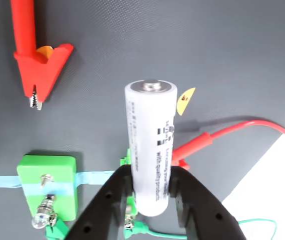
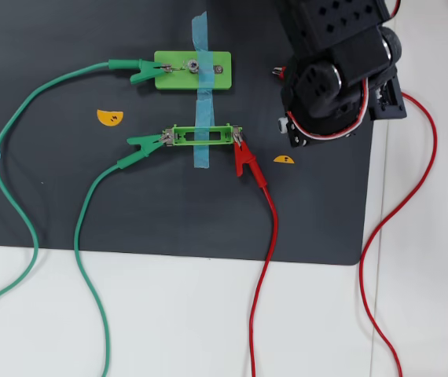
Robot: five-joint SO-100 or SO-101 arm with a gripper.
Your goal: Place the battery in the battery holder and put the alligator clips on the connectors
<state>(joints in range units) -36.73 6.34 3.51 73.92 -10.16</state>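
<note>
Black plastic hand clamped on the smooth white cylindrical battery, held upright above the dark matte mat. Narrow green battery holder lies empty, taped down, with a green clip on its left end and a red clip on its right in the overhead view.

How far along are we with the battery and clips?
Done: a green clip and a red clip sit on the ends of the battery holder. In hand: the claw grips the battery upright. Left: seating it in the empty holder and attaching the loose red clip.

Dark mat, blue tape, 3 orange stickers, white table.
</note>
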